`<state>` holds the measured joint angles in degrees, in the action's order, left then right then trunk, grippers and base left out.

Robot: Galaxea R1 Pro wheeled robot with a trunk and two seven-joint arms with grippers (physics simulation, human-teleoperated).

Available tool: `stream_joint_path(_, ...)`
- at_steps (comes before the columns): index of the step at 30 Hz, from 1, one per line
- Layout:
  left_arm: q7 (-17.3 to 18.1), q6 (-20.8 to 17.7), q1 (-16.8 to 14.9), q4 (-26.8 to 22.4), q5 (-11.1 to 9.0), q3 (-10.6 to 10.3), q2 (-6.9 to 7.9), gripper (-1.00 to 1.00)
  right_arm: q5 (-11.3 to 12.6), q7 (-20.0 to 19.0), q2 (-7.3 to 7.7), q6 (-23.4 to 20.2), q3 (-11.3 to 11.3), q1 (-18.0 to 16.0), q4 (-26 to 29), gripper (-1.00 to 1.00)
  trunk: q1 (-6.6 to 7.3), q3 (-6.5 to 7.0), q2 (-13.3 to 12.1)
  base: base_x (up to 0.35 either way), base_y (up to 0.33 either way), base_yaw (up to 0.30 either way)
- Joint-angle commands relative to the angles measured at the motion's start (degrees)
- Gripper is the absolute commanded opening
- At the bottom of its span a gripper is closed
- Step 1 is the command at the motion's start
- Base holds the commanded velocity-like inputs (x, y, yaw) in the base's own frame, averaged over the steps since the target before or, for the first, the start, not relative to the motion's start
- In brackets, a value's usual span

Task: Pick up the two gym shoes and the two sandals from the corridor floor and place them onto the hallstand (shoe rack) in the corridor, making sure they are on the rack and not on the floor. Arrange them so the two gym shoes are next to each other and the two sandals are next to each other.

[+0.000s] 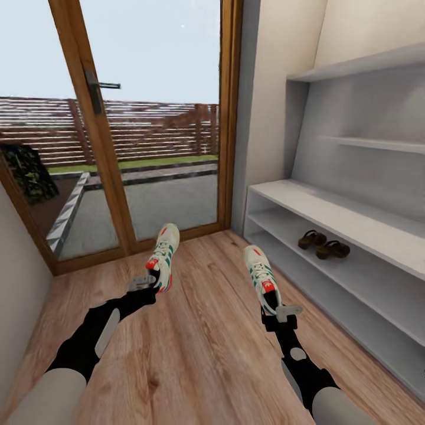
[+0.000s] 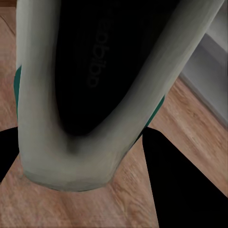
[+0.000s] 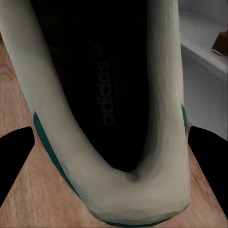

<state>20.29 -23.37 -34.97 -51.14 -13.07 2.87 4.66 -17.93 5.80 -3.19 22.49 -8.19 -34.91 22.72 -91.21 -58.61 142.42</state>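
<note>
Each gripper holds one white gym shoe with green stripes by its heel, above the corridor floor (image 1: 200, 360). My left gripper (image 1: 147, 283) is shut on the left gym shoe (image 1: 163, 255), with its toe towards the door. My right gripper (image 1: 277, 310) is shut on the right gym shoe (image 1: 260, 273), toe pointing away. The wrist views look into the left shoe's dark opening (image 2: 90, 71) and the right shoe's opening (image 3: 104, 95), with black fingers (image 3: 16, 152) at either side. Both brown sandals (image 1: 311, 238) (image 1: 332, 249) sit side by side on the lower tier of the grey hallstand (image 1: 354, 218) at the right.
A glass door in a wooden frame (image 1: 112, 177) closes the corridor ahead, with a terrace and fence behind it. A wall (image 1: 18, 283) runs along the left. The hallstand's upper shelves (image 1: 378, 143) hang above its base. Open wood floor lies between the arms.
</note>
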Motion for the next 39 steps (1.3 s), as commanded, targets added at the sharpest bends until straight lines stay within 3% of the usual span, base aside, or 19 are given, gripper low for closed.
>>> stream_joint_path(1,0.18,-0.49,-0.01,0.00,-0.55,0.12,0.00,-1.00,-0.61,0.18,-0.06,0.19,-0.33,-0.06,-0.05,-1.00,-0.02,-0.05,0.02,0.326,0.158,-0.253)
stream_joint_path(12,0.18,-0.45,-0.01,0.30,-0.48,0.12,0.00,-1.00,-0.61,0.18,-0.06,0.19,-0.33,-0.07,-0.05,-1.00,-0.02,-0.05,0.02,0.232,0.149,-0.254)
stream_joint_path(32,0.18,-0.24,-0.01,0.30,-0.52,0.12,0.00,-1.00,-0.61,0.18,-0.06,0.19,-0.33,-0.07,-0.05,-1.00,-0.02,-0.05,0.02,0.008,0.006,-0.257)
stream_joint_path(39,0.23,-0.19,-0.01,0.26,-0.55,0.12,0.00,-1.00,-0.61,0.18,-0.06,0.19,-0.33,-0.07,-0.08,-1.00,-0.02,-0.05,0.02,0.000,0.194,-0.257)
